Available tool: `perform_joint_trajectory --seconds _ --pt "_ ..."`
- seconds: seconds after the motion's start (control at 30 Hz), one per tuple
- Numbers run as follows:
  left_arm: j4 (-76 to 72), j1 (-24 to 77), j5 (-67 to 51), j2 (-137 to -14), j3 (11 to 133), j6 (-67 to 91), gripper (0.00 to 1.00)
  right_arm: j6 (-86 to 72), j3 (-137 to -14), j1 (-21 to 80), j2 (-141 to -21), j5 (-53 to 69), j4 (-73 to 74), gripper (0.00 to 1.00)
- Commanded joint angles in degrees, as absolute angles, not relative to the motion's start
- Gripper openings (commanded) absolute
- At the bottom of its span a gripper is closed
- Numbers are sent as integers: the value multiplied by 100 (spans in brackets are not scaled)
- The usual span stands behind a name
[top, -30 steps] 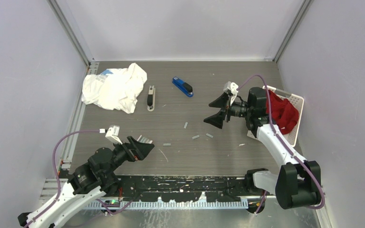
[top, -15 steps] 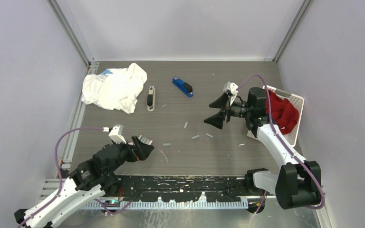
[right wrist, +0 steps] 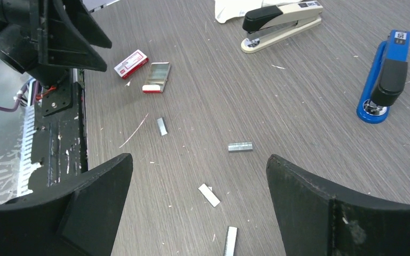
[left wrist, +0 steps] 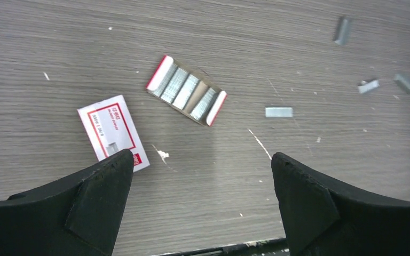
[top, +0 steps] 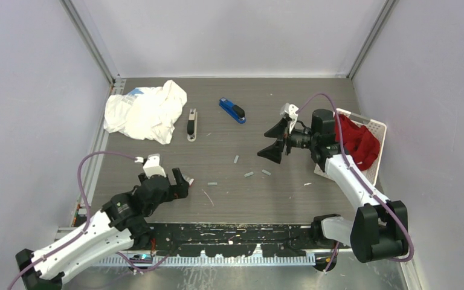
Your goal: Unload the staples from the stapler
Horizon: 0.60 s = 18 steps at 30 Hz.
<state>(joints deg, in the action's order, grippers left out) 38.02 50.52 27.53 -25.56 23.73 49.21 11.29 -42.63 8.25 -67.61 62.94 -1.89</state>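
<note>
Left gripper (left wrist: 198,162) now tipped down over table, arm stretched further forward than a second ago; jaws wide, nothing held. Below it we see card tray (left wrist: 187,90) of fresh strips and red-and-white sleeve (left wrist: 112,130). Right gripper (top: 272,142) drifted slightly left, spread wide too, empty. Staples (top: 249,174) lie loose mid-table between arms, unmoved. Grey stapler (top: 191,125) and blue stapler (top: 232,110) sit further back, both untouched; we cannot tell which was emptied. We judge unloading largely done, left arm likely lining up on tray or nearest strip.
</note>
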Motion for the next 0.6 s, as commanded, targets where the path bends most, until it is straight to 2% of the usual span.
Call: perform_joint_trajectory --seconds 0.0,0.17,0.57 --pt "3421 5063 3360 -3228 2866 4751 99 1387 -4562 945 -6736 6225 -94 100" --pt "3125 5067 3386 -3660 3124 4871 99 1444 -4583 1049 -6752 6174 0 100" --pt "3108 5069 3037 -3244 2849 5121 100 1641 -4581 984 -6820 5960 108 100"
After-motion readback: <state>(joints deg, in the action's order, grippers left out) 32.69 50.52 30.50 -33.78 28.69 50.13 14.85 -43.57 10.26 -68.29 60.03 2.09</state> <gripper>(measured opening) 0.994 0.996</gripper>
